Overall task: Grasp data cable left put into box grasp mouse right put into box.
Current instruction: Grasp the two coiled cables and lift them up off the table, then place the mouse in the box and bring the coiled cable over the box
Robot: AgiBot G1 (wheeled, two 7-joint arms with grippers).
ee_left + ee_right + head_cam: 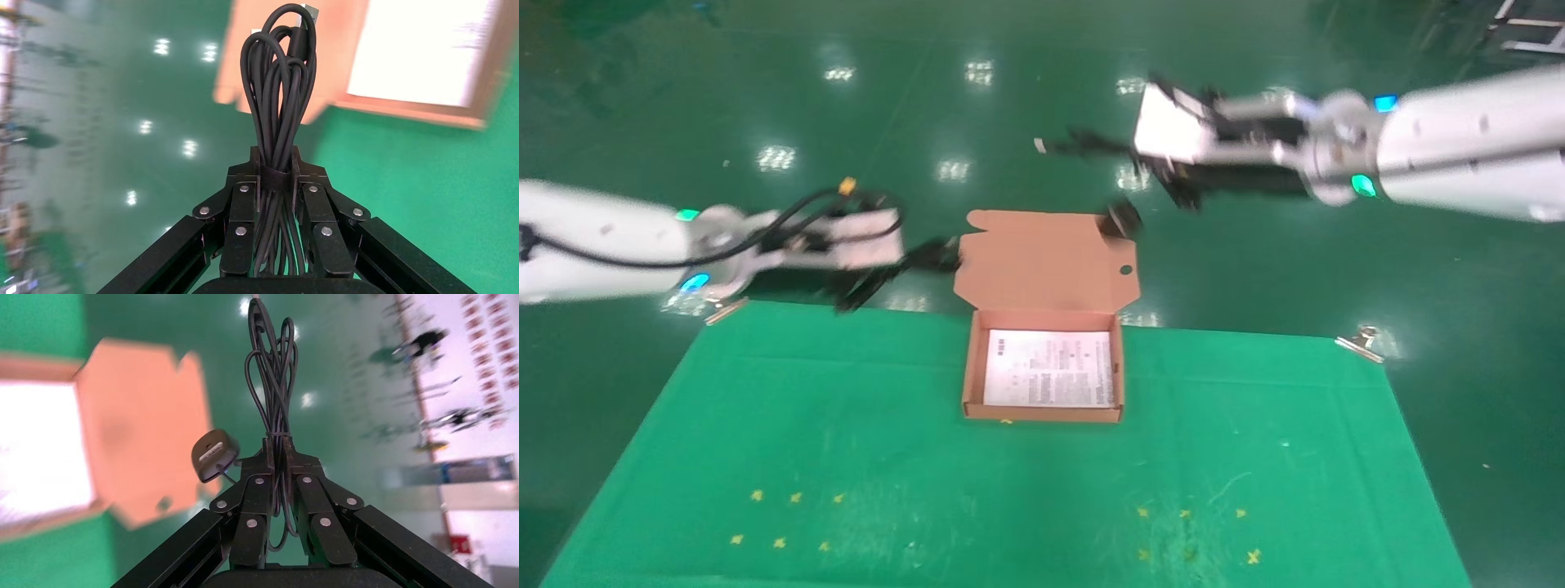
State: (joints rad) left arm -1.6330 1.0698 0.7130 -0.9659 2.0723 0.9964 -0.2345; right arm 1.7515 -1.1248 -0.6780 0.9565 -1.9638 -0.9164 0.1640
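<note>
My left gripper (911, 261) is shut on the data cable (940, 253), a black coiled bundle, and holds it in the air just left of the box lid. In the left wrist view the jaws (273, 165) clamp the bundle (278, 79) at its strap. My right gripper (1140, 155) is raised behind the box's right side, shut on the bundled cord (272, 373) of the mouse. The mouse (1124, 216) hangs below it by the lid's right corner, and shows in the right wrist view (214, 454). The open box (1042, 416) sits on the mat with a white sheet inside.
A green mat (846, 457) covers the table, held by metal clips at the back corners (1361, 343) (723, 310). Small yellow crosses (789, 518) mark the mat near its front. Glossy green floor lies beyond the table.
</note>
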